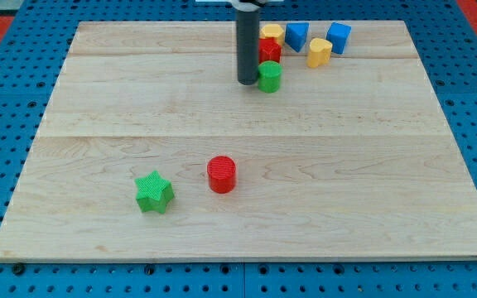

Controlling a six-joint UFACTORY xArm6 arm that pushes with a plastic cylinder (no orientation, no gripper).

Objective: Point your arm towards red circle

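The red circle (221, 174) is a round red block lying on the wooden board (371, 165), a little left of centre toward the view's bottom. My tip (247, 81) is the lower end of the dark rod, near the view's top centre. It stands far above the red circle in the view, and just left of a green round block (269, 76), close to it; contact cannot be told.
A green star (154, 192) lies left of the red circle. At the view's top sit a red block (270, 50), a yellow block (272, 33), two blue blocks (296, 35) (339, 37) and another yellow block (319, 52).
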